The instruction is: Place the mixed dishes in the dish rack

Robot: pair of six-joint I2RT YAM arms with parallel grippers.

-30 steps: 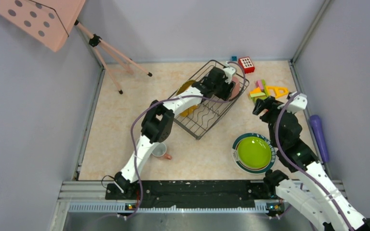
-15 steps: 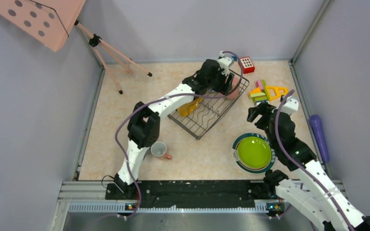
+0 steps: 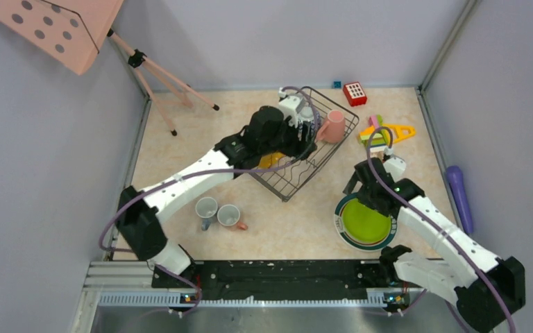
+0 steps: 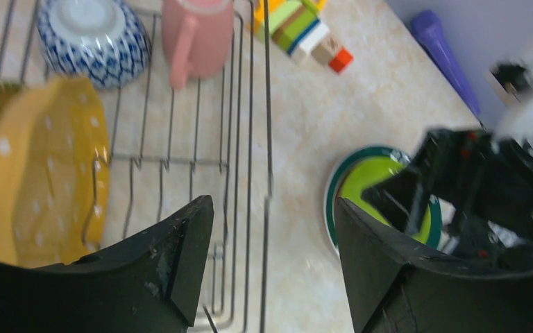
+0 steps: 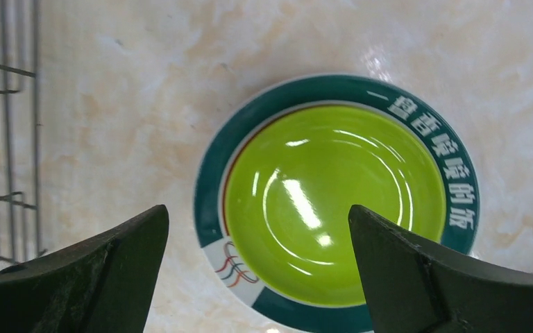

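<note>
The dish rack [image 3: 319, 163] holds a pink mug [image 3: 332, 127], a yellow ribbed plate [image 3: 271, 161] and, in the left wrist view, a patterned bowl [image 4: 94, 38]. My left gripper [image 3: 307, 139] is open and empty above the rack, short of the mug [image 4: 198, 35]. The lime-green plate [image 3: 366, 220] lies in the white plate with dark green rim [image 3: 340, 223] on the table. My right gripper [image 3: 361, 189] is open just above their far left edge; in its wrist view the lime plate [image 5: 333, 201] lies between the jaws. A grey mug [image 3: 206, 208] and another pink mug [image 3: 230, 216] stand near the left arm.
Colourful toy blocks [image 3: 382, 132] and a red block [image 3: 354, 92] lie behind the rack's right side. A purple cylinder [image 3: 459, 198] lies along the right wall. A pink board on a tripod [image 3: 159, 76] stands at the back left.
My left gripper let go of the pink mug in the rack's far corner and drew back left, uncovering the grey mug. My right gripper moved nearer, over the stacked plates.
</note>
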